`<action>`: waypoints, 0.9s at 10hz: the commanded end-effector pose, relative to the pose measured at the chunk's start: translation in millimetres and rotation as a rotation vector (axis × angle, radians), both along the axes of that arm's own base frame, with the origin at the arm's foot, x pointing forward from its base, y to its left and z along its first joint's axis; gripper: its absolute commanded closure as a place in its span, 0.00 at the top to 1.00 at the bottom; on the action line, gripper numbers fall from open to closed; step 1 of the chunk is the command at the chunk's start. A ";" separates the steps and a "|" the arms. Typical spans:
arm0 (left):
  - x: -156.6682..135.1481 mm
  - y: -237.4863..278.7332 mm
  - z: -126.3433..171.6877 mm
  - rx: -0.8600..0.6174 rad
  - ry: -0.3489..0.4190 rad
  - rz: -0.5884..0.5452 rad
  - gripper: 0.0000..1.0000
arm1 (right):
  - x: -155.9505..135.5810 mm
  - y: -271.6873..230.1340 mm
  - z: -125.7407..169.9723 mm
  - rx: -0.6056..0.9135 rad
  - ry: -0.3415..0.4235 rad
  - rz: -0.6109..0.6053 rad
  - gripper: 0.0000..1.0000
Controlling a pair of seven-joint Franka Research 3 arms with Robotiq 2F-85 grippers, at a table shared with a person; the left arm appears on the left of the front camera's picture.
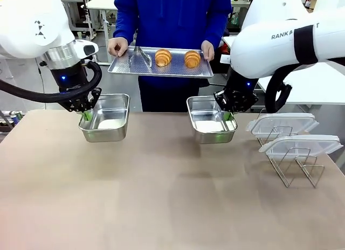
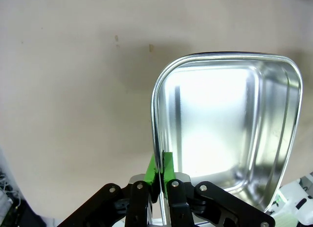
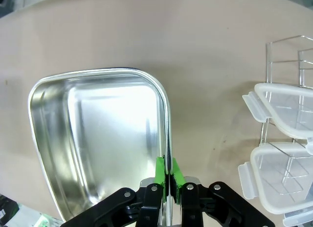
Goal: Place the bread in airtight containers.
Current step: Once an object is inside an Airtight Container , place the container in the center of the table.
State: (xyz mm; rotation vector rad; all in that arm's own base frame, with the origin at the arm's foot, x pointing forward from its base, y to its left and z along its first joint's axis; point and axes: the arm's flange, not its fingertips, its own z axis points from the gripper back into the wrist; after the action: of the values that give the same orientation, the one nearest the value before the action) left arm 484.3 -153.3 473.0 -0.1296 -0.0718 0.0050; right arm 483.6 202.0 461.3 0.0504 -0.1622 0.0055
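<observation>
Our left pincer (image 2: pixel 161 169) is pinched tight on the rim of the left pan (image 1: pixel 105 132). Our right pincer (image 3: pixel 167 174) is pinched tight on the rim of the right pan (image 1: pixel 215 136). Both pans are at the far side of the desk (image 1: pixel 161 196). The bread (image 1: pixel 163 57) lies on a tray (image 1: pixel 178 70) that a person holds up behind the desk. Two lids (image 1: pixel 283 123) rest on a rack (image 1: pixel 302 172) to the right.

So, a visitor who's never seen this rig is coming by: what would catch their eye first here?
The left gripper and the right gripper are each shut on the rim of a shiny empty pan, the left pan and the right pan. Across the table a person holds up a tray with two croissants. At the right, clear lids sit on a wire rack.
</observation>
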 end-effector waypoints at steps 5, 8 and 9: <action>-0.4 -2.0 4.7 -0.003 -0.008 0.006 0.00 | -0.5 -0.1 2.3 0.001 -0.006 -0.014 0.00; -0.4 -2.0 4.7 -0.003 -0.008 0.006 0.00 | -0.5 -0.1 2.3 0.001 -0.006 -0.014 0.00; -0.4 -2.0 4.7 -0.003 -0.008 0.006 0.00 | -0.5 -0.1 2.3 0.001 -0.006 -0.014 0.00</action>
State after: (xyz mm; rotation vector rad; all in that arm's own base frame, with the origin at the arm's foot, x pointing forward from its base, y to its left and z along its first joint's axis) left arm 484.4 -153.6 473.3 -0.1299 -0.0722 0.0045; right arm 483.5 202.3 461.2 0.0503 -0.1618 0.0060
